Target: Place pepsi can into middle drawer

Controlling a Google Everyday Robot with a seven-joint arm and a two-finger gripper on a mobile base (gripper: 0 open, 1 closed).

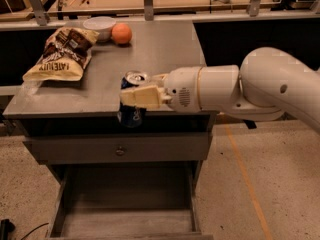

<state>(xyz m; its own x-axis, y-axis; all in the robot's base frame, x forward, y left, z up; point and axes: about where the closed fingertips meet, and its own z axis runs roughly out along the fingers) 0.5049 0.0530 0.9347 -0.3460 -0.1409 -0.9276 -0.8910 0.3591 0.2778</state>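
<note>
The pepsi can (131,117) is dark blue with a silver top. It hangs upright in the air at the front edge of the grey cabinet top (160,54). My gripper (132,95) reaches in from the right and is shut on the can's upper part, with a tan finger (142,96) across its front. The middle drawer (125,206) is pulled out below, a wide grey tray with a bare floor. The can is above the drawer's back part, well over it.
A closed drawer front with a small round knob (120,150) sits between the can and the open drawer. A chip bag (62,54), a white bowl (99,26) and an orange fruit (121,33) lie on the cabinet top's back left.
</note>
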